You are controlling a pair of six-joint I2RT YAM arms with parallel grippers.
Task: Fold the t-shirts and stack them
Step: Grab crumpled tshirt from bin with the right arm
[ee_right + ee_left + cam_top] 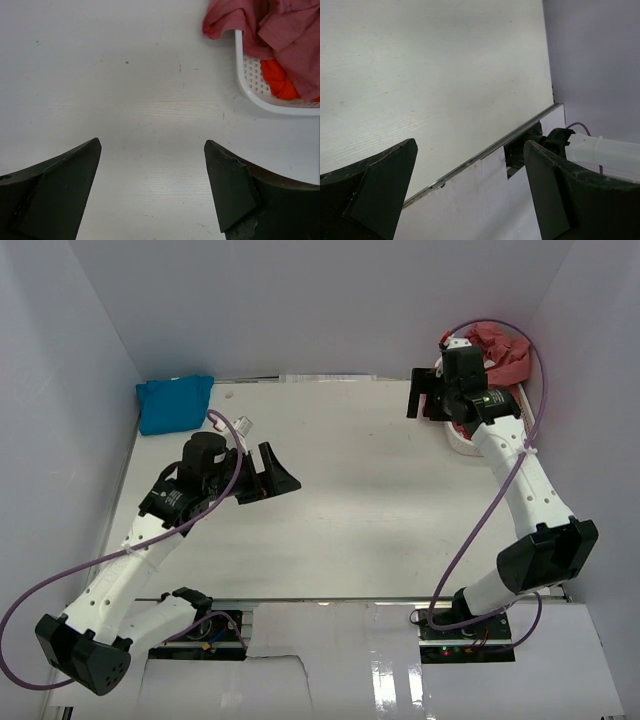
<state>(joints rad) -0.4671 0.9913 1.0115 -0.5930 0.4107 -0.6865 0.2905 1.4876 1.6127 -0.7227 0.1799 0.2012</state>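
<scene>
A folded turquoise t-shirt (175, 403) lies at the back left of the table. Crumpled rose-red t-shirts (500, 355) spill out of a white basket (465, 443) at the back right. In the right wrist view the rose-red t-shirts (280, 30) hang over the basket rim (245, 75), with an orange t-shirt (277, 80) inside beneath them. My right gripper (425, 397) (151, 145) hovers open over bare table just left of the basket, holding nothing. My left gripper (268, 478) (470, 145) is open and empty above the table's left middle.
White walls enclose the table on the left, back and right. The left wrist view looks across the table's front edge strip (485, 152) to the right arm's base (600, 152). Purple cables loop beside both arms.
</scene>
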